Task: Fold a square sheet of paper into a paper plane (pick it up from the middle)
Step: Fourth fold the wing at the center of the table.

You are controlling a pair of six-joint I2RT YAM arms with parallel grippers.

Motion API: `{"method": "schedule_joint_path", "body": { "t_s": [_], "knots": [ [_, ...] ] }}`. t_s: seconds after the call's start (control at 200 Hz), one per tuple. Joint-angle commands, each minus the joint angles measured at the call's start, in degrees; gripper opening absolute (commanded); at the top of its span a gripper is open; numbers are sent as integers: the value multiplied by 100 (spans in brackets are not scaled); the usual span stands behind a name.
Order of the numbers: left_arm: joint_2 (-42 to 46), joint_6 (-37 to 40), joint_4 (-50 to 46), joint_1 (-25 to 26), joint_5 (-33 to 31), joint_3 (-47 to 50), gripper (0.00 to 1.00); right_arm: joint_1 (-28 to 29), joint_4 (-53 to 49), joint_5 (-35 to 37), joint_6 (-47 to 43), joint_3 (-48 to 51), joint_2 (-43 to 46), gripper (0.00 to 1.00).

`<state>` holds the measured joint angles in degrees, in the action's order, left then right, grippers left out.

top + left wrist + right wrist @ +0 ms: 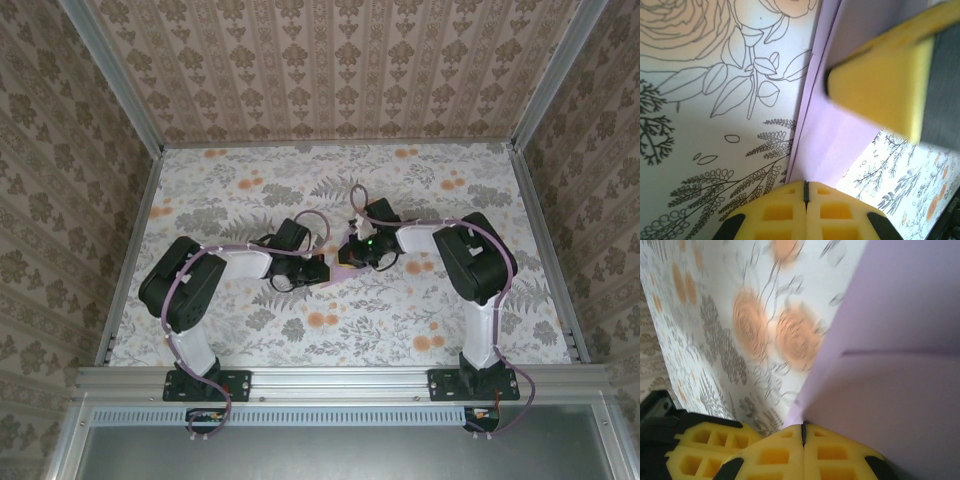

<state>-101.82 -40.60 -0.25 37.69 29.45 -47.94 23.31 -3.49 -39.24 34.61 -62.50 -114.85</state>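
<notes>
Square sheet of paper (835, 145) lies central on the surface (420, 320), the left claw (806, 195) pinched shut on its edge and the closed right claw (802, 437) at its two o'clock; opposed pulls could tear it.

No writing, label, brand, number or sign can be read anywhere. The table cover (300, 190) bears printed flowers and leaves, and the walls (330, 70) a repeating ornament, neither with lettering.

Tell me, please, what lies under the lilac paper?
The flowered tabletop shows beside the lilac paper on both sides; the patch directly under it is covered.
</notes>
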Motion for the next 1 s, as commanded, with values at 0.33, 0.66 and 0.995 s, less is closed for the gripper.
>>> {"method": "schedule_joint_path", "body": {
  "t_s": [0.33, 0.66, 0.995],
  "knots": [
    [-138, -64, -612, -131, -187, 338, 0, -1310, 299, 1112, 301, -263, 20, 0],
    [-145, -56, -634, -131, -217, 252, 0, -558, 462, 1430, 248, 613, 1382, 0],
    [-180, -60, -713, -139, -278, 198, 0, 656, 402, 1536, 447, 666, 1106, 0]
  ]
}}
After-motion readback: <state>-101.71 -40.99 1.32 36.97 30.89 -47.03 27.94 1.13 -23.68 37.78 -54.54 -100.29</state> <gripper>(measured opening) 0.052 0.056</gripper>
